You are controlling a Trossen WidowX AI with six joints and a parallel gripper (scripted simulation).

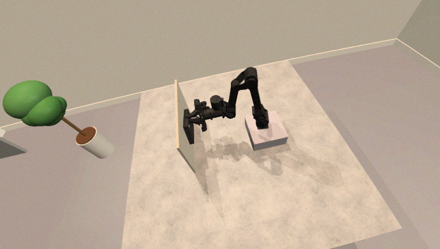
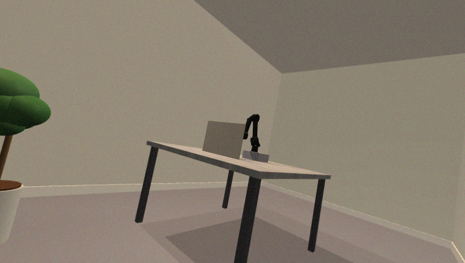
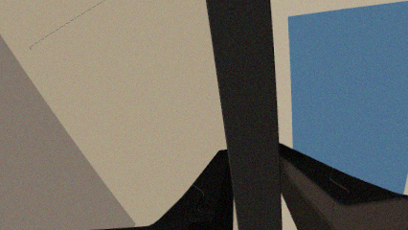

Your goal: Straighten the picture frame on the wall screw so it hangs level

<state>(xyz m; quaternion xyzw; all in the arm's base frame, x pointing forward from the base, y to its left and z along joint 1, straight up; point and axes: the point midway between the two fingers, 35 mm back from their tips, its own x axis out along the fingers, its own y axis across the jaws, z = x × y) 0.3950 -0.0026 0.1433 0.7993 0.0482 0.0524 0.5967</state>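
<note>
One pale worktop [image 1: 277,197] carried an upright wall panel [image 1: 176,114] and a black arm [image 1: 244,89] on a grey base block [image 1: 277,135]. The picture frame [image 1: 188,129], dark-edged with a blue centre [image 3: 350,91], hung against the panel's arm side. The claw [image 1: 192,116] was clamped on the frame's dark bar [image 3: 246,115], one finger [image 3: 206,201] on each side.

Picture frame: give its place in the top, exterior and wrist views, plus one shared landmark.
Top: picture frame, dark, left of centre, flat against the wall panel, gripper shut on it.
Exterior: not visible; hidden behind the wall panel.
Wrist: dark bar running down the centre.
Shared landmark: the wall panel.
</note>
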